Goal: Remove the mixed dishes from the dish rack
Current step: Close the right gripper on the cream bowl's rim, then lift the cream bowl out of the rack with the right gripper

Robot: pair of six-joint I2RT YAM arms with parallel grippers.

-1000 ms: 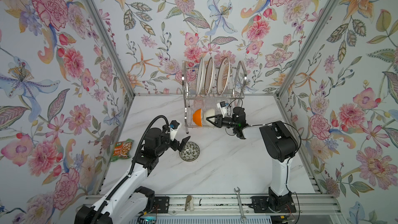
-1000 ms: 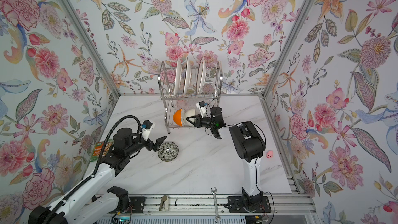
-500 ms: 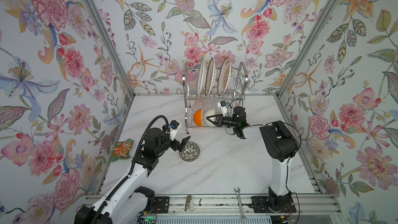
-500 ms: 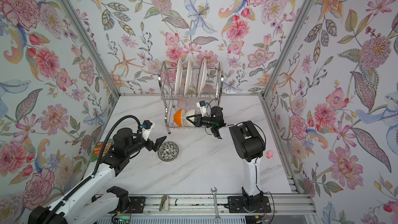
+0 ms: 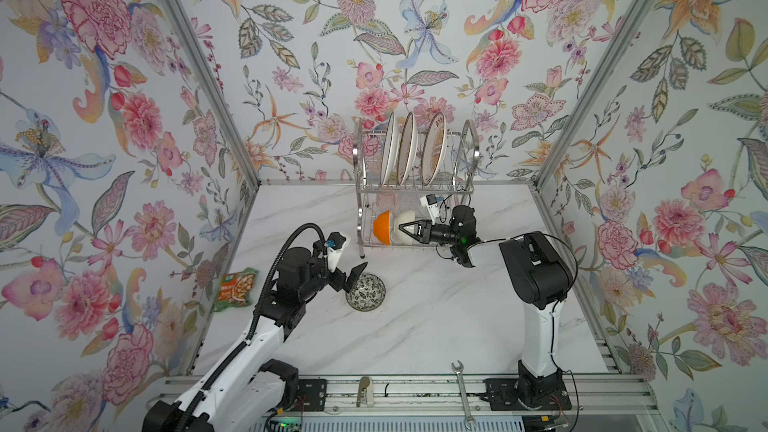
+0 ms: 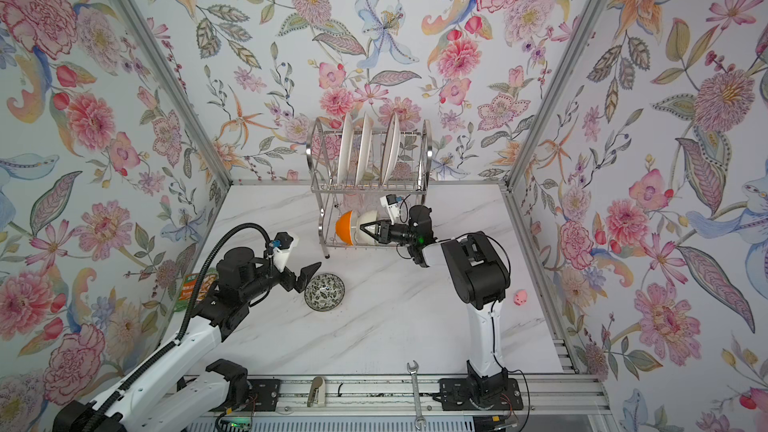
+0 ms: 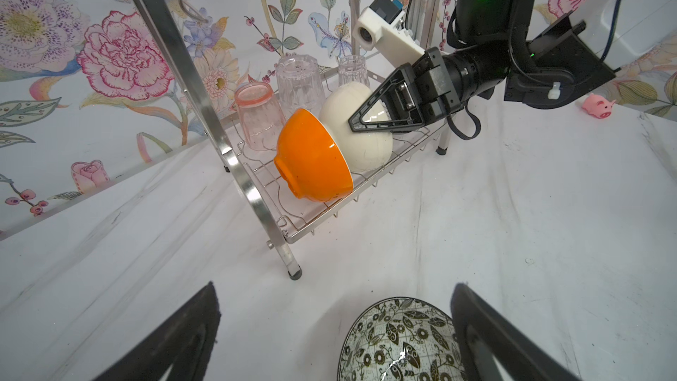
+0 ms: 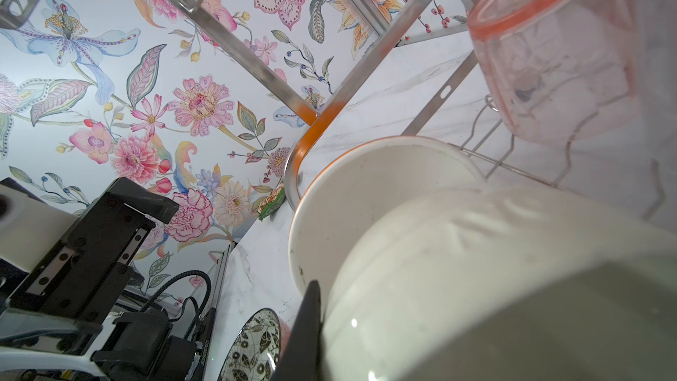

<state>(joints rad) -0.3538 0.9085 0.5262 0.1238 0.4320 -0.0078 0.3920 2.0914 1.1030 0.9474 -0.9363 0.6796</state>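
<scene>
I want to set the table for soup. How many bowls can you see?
3. An orange bowl and a cream bowl lean together on the rack's bottom shelf; a patterned bowl sits on the table in front. Others may hide behind them.

orange bowl (image 7: 311,155), cream bowl (image 7: 366,152), pink tumbler (image 7: 256,115)

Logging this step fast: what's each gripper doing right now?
Left gripper: open, holding nothing, next to the black-and-white patterned bowl.
Right gripper: closed on the cream bowl in the dish rack's lower tier.
</scene>
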